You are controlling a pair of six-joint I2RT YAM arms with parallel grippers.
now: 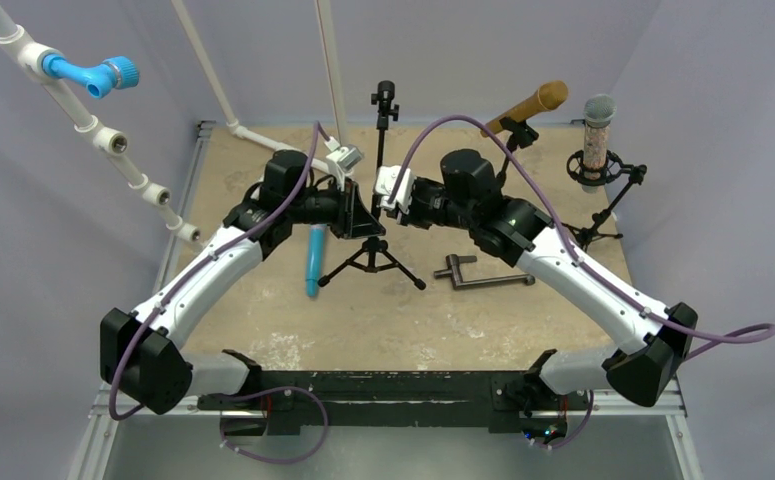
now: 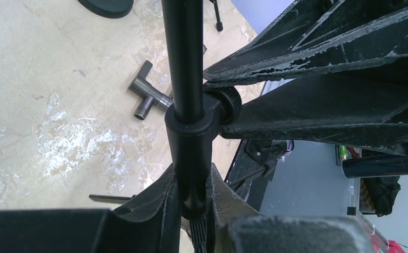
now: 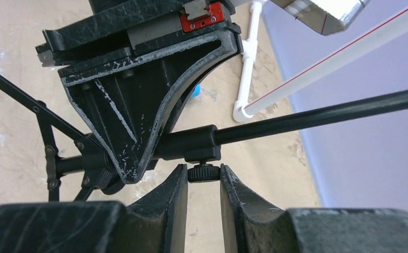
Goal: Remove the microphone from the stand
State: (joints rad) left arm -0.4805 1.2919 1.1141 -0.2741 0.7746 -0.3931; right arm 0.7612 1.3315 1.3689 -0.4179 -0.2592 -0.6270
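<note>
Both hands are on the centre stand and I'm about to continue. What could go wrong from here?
The right hand is opening around the collar's knob; loosening it may let the upper pole drop. The left hand clamps the lower tube, so a pull could tip the tripod. The right arm sits close to the brown microphone's stand and might knock it.

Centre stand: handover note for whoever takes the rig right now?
Left gripper: shut on the pole of the stand, below the collar.
Right gripper: opening around the collar's knob.
The stand's top clip looks empty; what looks like a blue microphone lies on the table by its legs.
Tan microphone and grey microphone sit on other stands, far right.
Done: probably the removal. Left: confirm, then let go of the stand.
</note>
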